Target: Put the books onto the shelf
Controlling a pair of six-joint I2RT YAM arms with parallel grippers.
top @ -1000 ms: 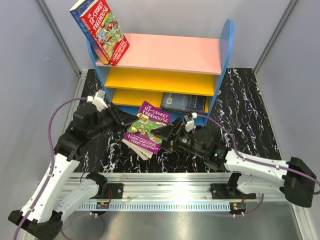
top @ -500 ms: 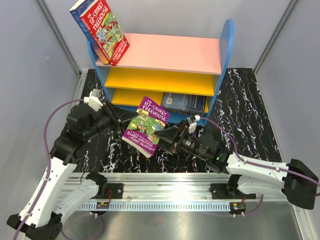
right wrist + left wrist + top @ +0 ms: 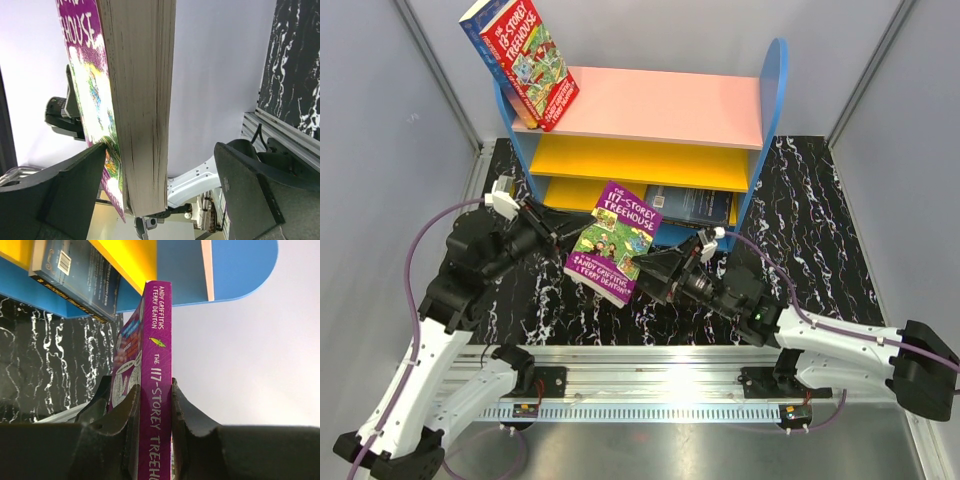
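A red Treehouse book (image 3: 520,60) leans at the left end of the shelf (image 3: 660,105), on its pink top board. Below, the left pincer (image 3: 563,238) is clamped on the spine of the purple paperback (image 3: 613,243), held tilted above the black marbled desk (image 3: 805,210) just before the shelf. Its long axis runs toward the shelf, title end farthest, cover facing up. The right pincer (image 3: 642,268) stands wide apart around the page edge. A dark blue book (image 3: 687,204) lies flat on the bottom board
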